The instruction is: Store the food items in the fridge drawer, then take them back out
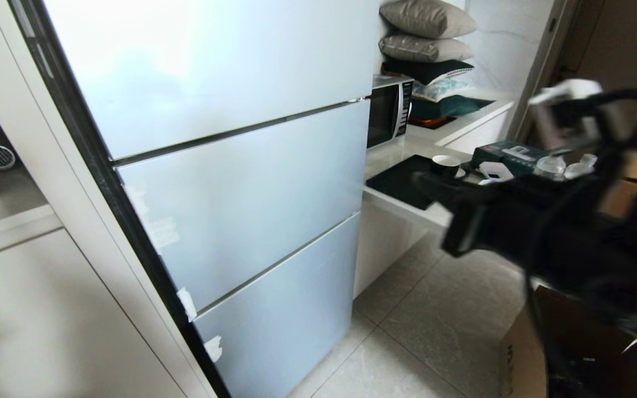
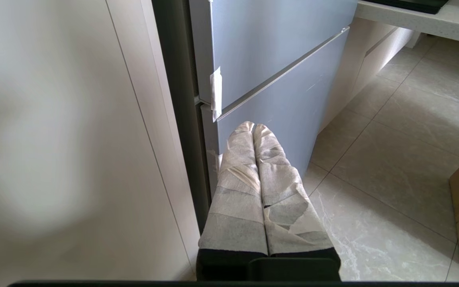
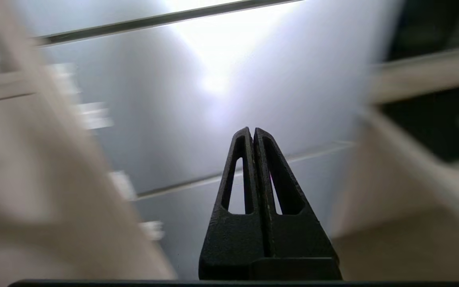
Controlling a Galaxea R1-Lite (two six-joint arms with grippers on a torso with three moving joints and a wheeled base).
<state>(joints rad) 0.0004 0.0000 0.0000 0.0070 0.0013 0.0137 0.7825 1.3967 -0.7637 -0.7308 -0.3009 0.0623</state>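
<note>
The fridge (image 1: pixel 241 182) is standing tall in front of me, and all its pale blue door panels are closed flat. The long gaps between the panels are running sideways. I am seeing no drawer and no red fruit. My right gripper (image 3: pixel 252 133) is pointing at the fridge front with its two black fingers pressed together, holding nothing and not touching it. My left gripper (image 2: pixel 253 127), wrapped in pale tape, is also pressed together and empty, pointing at the lowest panel (image 2: pixel 277 99).

Closed fridge panels (image 1: pixel 241 204) ahead; open floor (image 1: pixel 434 331) rightward
</note>
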